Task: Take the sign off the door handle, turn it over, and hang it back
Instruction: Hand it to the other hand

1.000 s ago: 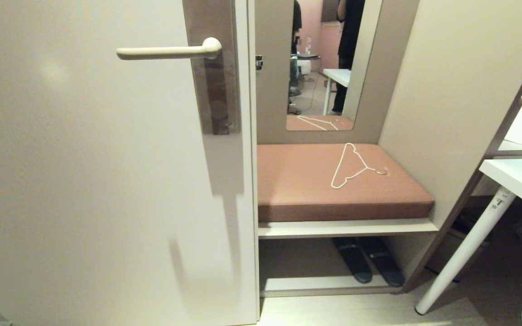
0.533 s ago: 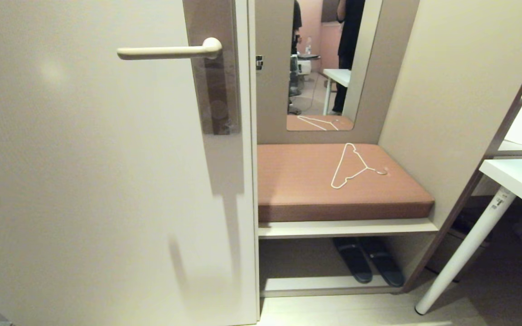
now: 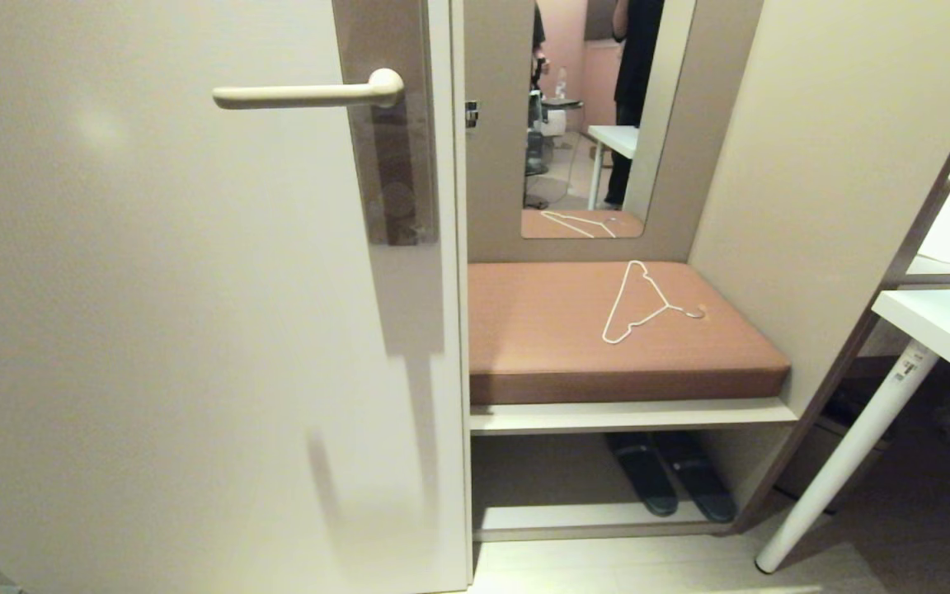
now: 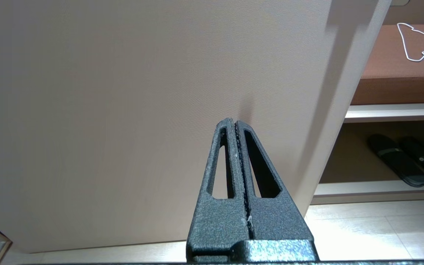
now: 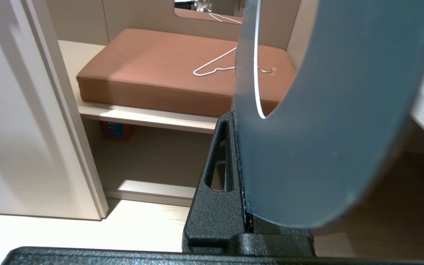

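Note:
The door handle (image 3: 302, 95), a cream lever on a brownish plate (image 3: 388, 148), sticks out bare near the top of the head view; nothing hangs on it. The sign (image 5: 326, 129) shows only in the right wrist view, its light blue face toward the camera and the rim of its big hole above the fingers. My right gripper (image 5: 235, 117) is shut on the sign's rounded end, low and outside the head view. My left gripper (image 4: 234, 121) is shut and empty, pointing at the lower part of the door (image 4: 123, 92).
A white wire hanger (image 3: 644, 305) lies on the brown cushion (image 3: 541, 355) of the bench right of the door. Dark slippers (image 3: 673, 483) sit under the shelf. A white table (image 3: 945, 326) stands at the right. The mirror (image 3: 590, 124) reflects a standing person.
The blue corner of the sign at the bottom right of the head view has slid out of the picture. The door and the handle have not moved.

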You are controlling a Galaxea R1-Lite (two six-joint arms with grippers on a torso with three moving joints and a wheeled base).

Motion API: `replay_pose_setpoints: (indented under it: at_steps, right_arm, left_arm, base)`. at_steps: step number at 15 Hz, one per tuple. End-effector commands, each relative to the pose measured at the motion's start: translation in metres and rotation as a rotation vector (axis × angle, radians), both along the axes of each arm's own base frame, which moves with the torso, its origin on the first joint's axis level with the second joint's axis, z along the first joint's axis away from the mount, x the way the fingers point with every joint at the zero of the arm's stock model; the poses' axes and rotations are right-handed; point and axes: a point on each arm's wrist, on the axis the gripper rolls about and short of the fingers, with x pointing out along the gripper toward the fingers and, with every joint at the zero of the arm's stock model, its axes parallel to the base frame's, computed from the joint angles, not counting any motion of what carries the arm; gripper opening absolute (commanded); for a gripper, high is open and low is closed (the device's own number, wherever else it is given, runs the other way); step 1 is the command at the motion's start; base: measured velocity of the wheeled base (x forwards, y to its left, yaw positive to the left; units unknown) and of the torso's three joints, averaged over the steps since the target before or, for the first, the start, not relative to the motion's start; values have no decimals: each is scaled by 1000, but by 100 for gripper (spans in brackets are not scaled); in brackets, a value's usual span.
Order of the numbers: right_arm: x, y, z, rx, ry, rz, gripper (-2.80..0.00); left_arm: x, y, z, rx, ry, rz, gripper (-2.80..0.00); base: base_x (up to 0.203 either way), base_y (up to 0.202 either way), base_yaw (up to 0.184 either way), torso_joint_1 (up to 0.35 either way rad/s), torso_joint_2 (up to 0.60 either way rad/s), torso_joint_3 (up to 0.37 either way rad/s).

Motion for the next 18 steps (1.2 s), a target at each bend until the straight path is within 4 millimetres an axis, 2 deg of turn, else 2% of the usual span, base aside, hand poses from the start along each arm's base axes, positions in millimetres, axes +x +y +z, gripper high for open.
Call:
replay_pose_setpoints:
  at_steps: [1,8,12,15,18]
  right_arm:
    - [10,0,14,-5,55,3,-280]
    - [60,3,85,-16,76,81,-280]
    - [83,5,110,-15,90,183,-280]
    - [105,6,116,-13,98,227,-280]
    - [126,9,122,-6,113,320,-280]
  left_arm:
    - [0,0,0,0,1,0,-280]
    - [0,0,0,48,-2,-14,-280]
    - [-1,-1,4,83,-13,-31,-280]
    - [2,-3,28,75,0,-122,-280]
    - [13,-4,69,48,24,-209,-280]
  base:
    - [0,0,0,0,0,0]
    - [0,0,0,0,0,0]
    - [0,0,0,0,0,0]
    - [0,0,0,0,0,0]
    - [0,0,0,0,0,0]
